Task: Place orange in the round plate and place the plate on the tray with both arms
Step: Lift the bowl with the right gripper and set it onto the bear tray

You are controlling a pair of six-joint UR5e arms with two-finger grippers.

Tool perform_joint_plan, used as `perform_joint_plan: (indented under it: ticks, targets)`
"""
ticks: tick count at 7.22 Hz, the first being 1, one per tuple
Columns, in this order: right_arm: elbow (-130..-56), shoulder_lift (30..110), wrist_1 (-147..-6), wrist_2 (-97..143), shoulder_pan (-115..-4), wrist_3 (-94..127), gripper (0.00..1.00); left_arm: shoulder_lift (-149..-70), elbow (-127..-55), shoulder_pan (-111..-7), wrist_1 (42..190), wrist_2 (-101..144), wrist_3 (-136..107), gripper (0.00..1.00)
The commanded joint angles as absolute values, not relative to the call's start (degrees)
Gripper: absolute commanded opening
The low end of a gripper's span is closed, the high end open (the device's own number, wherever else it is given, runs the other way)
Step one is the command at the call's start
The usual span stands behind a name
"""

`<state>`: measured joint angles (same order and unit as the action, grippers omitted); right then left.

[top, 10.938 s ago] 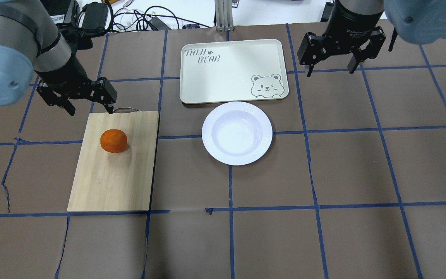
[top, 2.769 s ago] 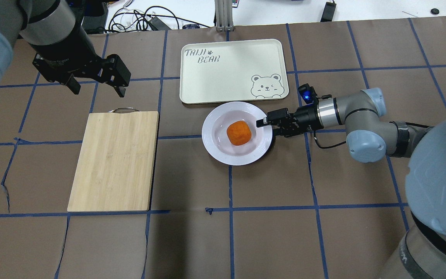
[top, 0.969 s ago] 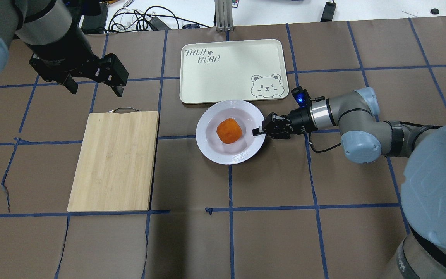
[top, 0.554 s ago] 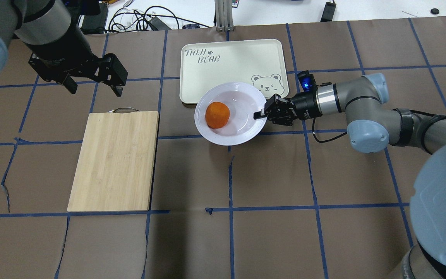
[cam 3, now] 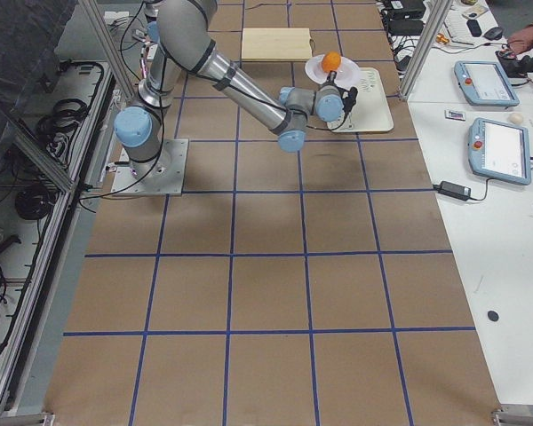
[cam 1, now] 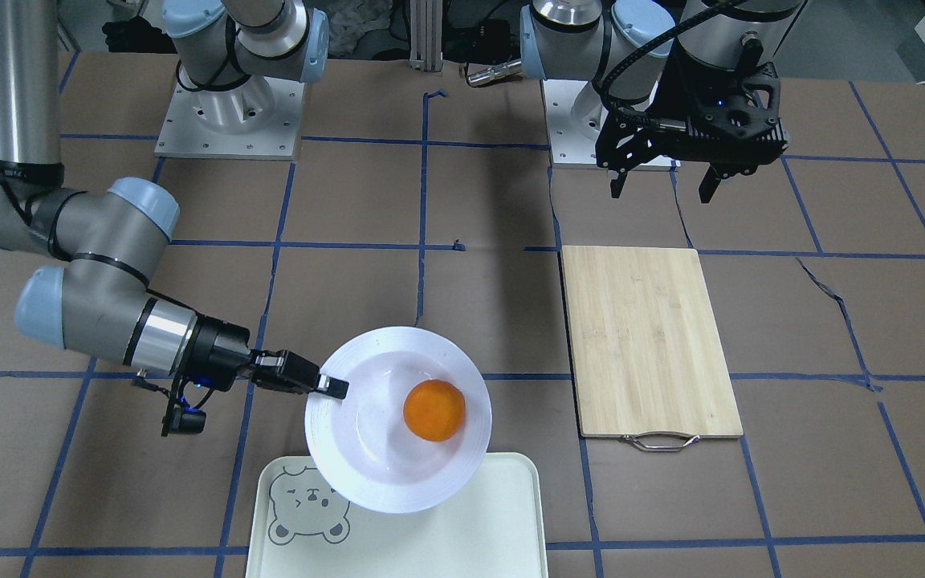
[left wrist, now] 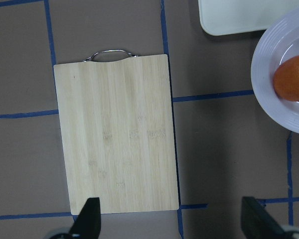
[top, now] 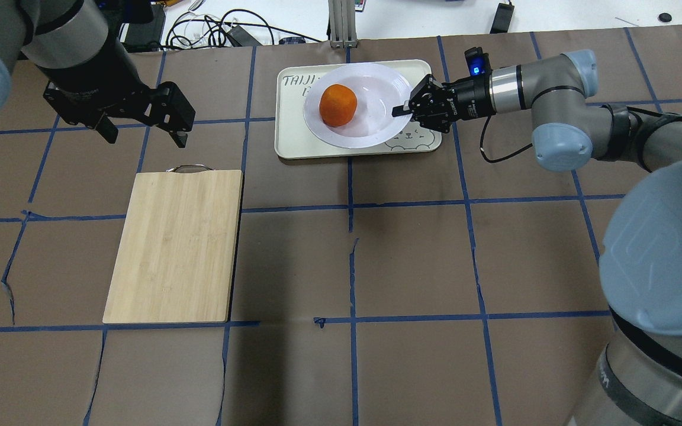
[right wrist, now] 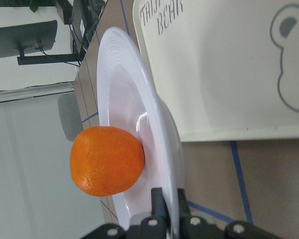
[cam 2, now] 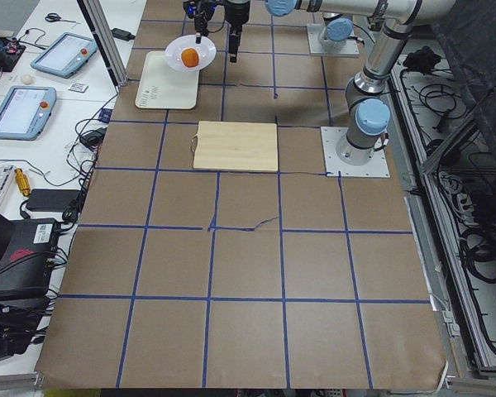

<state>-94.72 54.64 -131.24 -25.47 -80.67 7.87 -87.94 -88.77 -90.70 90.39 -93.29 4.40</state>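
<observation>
We are over the tray (top: 290, 133) now, and the right gripper (top: 400, 110) has both fingers pinched tight on the rim of the round plate (top: 353, 141), one finger on each face, at the edge nearest the tray's bear drawing. The orange (top: 338, 105) sits in the plate's sunken centre, on the side away from the pinch, toward the tray's lettered end. So the fruit part reads as done, and the step in hand is the set-down.

By the front and side views the plate hangs above the tray rather than resting on it; how high, we cannot tell. The left gripper (top: 146, 138) stands wide open with nothing in it, well apart from the tray, out beyond its lettered short edge. The bamboo cutting board (top: 175, 245) lies on that same side, nearer the robot than the tray.

How do we do this well? Ours is a one-sided pinch, so the free edge wants to droop, and where the orange sits suggests a slight lean. We level the wrist first, then come straight down slowly, with no sideways sweep that could roll the fruit over the rim. We want the plate's whole base inside the tray's raised border, so we check the far long edge before touching. We let go only once the base lies flat, then draw the fingers straight back, clear of the border.
</observation>
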Motion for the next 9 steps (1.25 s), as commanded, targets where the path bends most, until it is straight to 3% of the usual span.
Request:
perform_joint_plan:
  ticks: [1,3,6,7,8,9]
  targets:
    - [-85.3,46.6,-131.4,-25.2,-81.0,8.1,0.00,-88.0,-88.8,-90.7,90.4,-93.3,4.4,1.00]
    - [-81.1,42.1,-131.6,-25.3,-81.6,8.1,0.00,-87.9,-89.3,-90.7,90.4,-93.3,4.4,1.00]
    - [-81.6,40.5,-131.7,-25.9,-82.2,8.0,0.00,-87.5,-90.0,-90.6,90.2,-93.3,4.4,1.00]
    - [-81.6,40.5,-131.7,-26.3,-82.4,8.0,0.06,-87.5,-90.2,-90.6,89.9,-93.0,4.4,1.00]
    - [-81.8,40.3,-131.7,-26.5,-82.4,7.9,0.34,-87.5,-90.2,-90.6,89.9,-93.1,4.4,1.00]
    - [-82.1,40.6,-131.6,-26.7,-82.4,8.1,0.46,-87.4,-90.2,-90.5,89.9,-93.1,4.4,1.00]
